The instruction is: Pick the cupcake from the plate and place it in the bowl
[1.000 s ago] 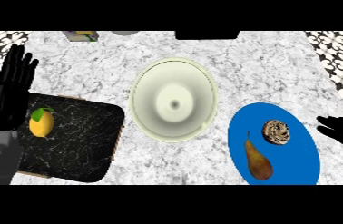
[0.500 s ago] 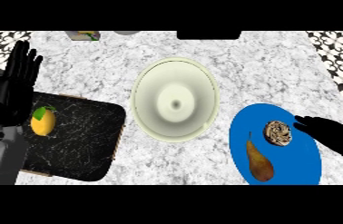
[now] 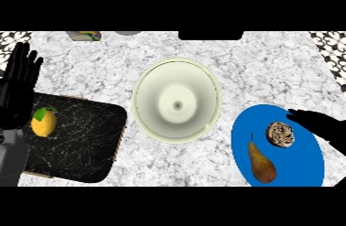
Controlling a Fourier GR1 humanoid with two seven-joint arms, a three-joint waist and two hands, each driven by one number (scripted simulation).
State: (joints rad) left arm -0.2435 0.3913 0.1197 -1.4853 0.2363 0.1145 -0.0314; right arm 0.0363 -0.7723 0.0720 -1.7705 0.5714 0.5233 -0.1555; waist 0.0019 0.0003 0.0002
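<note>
The cupcake (image 3: 280, 133), brown with a pale swirled top, lies on the blue plate (image 3: 304, 165) at the right. A brown pear (image 3: 261, 164) lies beside it on the same plate. The cream bowl (image 3: 178, 99) stands in the middle of the counter with nothing in it. My right hand (image 3: 323, 127) reaches in from the right edge with fingers stretched out, its tips just right of the cupcake and not touching it. At the far left my left hand (image 3: 19, 85) rests open, fingers up.
A black cutting board (image 3: 81, 142) lies at the lower left with a yellow lemon (image 3: 43, 122) on it. Small objects (image 3: 86, 35) sit at the counter's back edge. Bare marble separates the bowl from the plate.
My right hand has moved left from the right edge over the plate toward the cupcake. The left hand has barely moved.
</note>
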